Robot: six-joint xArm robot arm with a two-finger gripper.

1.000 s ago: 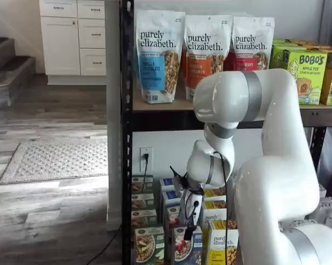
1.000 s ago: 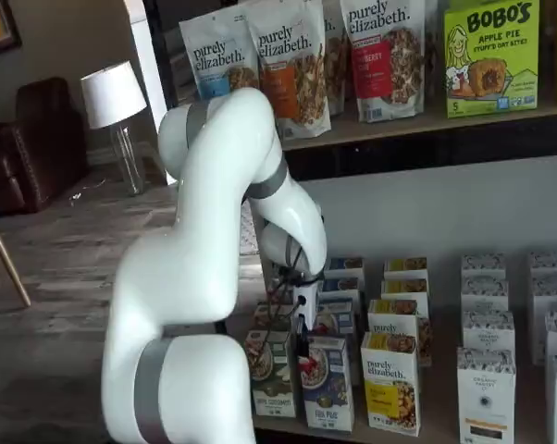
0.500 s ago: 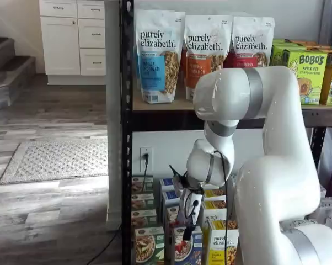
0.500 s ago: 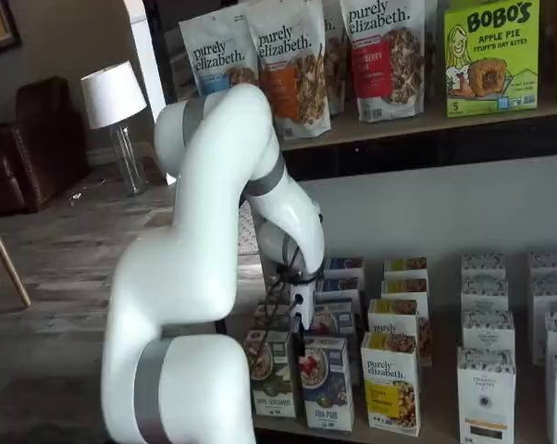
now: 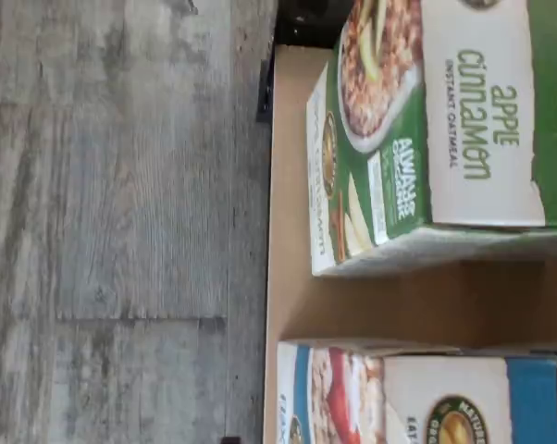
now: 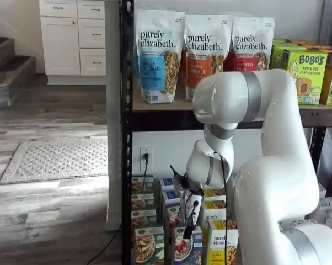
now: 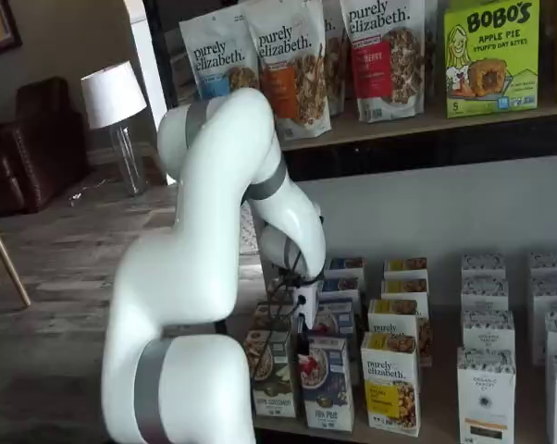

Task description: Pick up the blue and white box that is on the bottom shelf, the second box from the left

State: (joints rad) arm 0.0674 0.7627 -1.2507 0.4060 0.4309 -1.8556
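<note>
The blue and white box (image 6: 182, 250) stands at the front of the bottom shelf (image 7: 417, 435), between a green carton (image 6: 148, 246) and a yellow carton (image 6: 221, 249). It also shows in a shelf view (image 7: 327, 384) and in the wrist view (image 5: 417, 398), with a bowl of red berries on it. My gripper (image 6: 188, 220) hangs just above this box's top; it also shows in a shelf view (image 7: 300, 319). Its fingers show only as a dark shape with a cable beside them, so I cannot tell whether they are open or shut.
In the wrist view a green apple cinnamon carton (image 5: 427, 139) stands beside the blue one on the tan shelf board (image 5: 292, 277). More cartons stand in rows behind and to the right (image 7: 487, 388). Tall granola bags (image 6: 158, 55) line the upper level. A black post (image 6: 126, 165) edges the rack.
The arm has shifted slightly above the front row and come back to almost the same place. No carton has moved.
</note>
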